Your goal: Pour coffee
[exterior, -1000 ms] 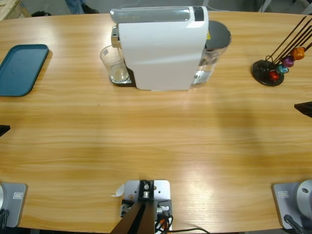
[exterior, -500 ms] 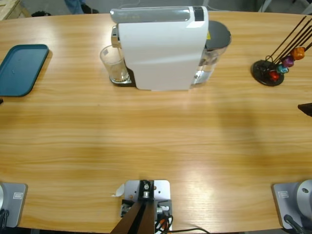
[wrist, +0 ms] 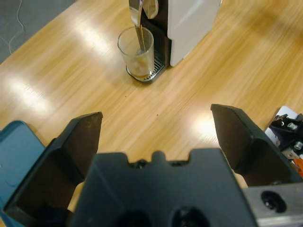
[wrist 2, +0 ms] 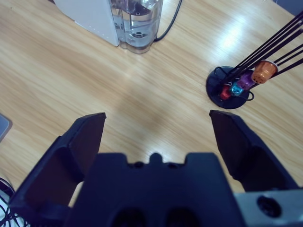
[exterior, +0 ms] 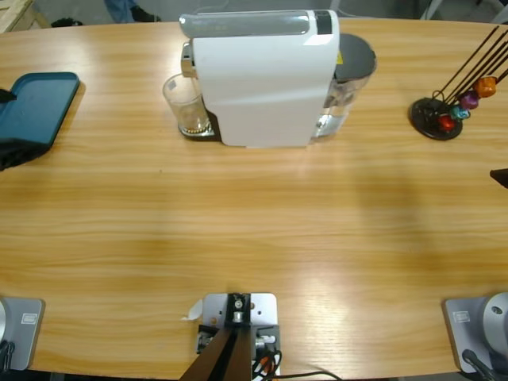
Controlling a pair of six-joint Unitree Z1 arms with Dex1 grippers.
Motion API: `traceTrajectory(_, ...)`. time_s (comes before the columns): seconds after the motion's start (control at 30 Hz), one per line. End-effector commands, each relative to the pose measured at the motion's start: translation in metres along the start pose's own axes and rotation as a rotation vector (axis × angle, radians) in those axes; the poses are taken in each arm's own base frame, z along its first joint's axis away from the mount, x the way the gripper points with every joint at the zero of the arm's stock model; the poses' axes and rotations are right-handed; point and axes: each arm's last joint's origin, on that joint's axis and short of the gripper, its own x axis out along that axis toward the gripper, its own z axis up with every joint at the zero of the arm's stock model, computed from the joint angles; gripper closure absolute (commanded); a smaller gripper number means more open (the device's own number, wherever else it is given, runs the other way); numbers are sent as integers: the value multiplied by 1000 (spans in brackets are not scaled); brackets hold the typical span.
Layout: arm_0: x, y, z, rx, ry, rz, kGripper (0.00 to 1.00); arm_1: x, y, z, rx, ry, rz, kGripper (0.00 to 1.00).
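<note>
A clear glass (wrist: 137, 56) stands on the drip tray under the spout of the white coffee machine (exterior: 266, 79). A shallow layer of amber coffee (wrist: 138, 74) lies in its bottom, and a thin stream runs from the spout into it. In the high view the glass (exterior: 185, 105) is at the machine's left end. My left gripper (wrist: 156, 137) is open and empty, well short of the glass; it shows at the table's left edge (exterior: 12, 127) over the teal tray. My right gripper (wrist 2: 156, 137) is open and empty, far right (exterior: 502, 176).
A teal tray (exterior: 40, 103) lies at the far left, partly under the left gripper. A black capsule stand (exterior: 438, 117) with coloured capsules (wrist 2: 244, 80) is at the far right. The machine's clear water tank (wrist 2: 137, 21) and a black cable sit at its right end.
My left gripper has come in along the left edge and moved toward the far side, now over the tray. The right gripper has slid slightly toward the right edge.
</note>
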Motion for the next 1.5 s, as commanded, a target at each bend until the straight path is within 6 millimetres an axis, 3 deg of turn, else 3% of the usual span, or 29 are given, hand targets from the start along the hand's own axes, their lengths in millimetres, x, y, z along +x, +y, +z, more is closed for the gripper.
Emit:
traceTrajectory(0.03, 18, 4, 8, 2, 31, -18, 9, 3, 0, -10, 6, 14, -14, 0)
traceTrajectory(0.27, 17, 14, 3, -39, 31, 41, 18, 7, 1, -7, 3, 36, -14, 0)
traceTrajectory(0.53, 32, 11, -23, -9, 42, 44, 9, 6, 0, -8, 5, 26, -14, 0)
traceTrajectory(1.5, 56, 12, -27, 40, 53, 25, 9, 19, 2, 2, -2, 92, -13, 0)
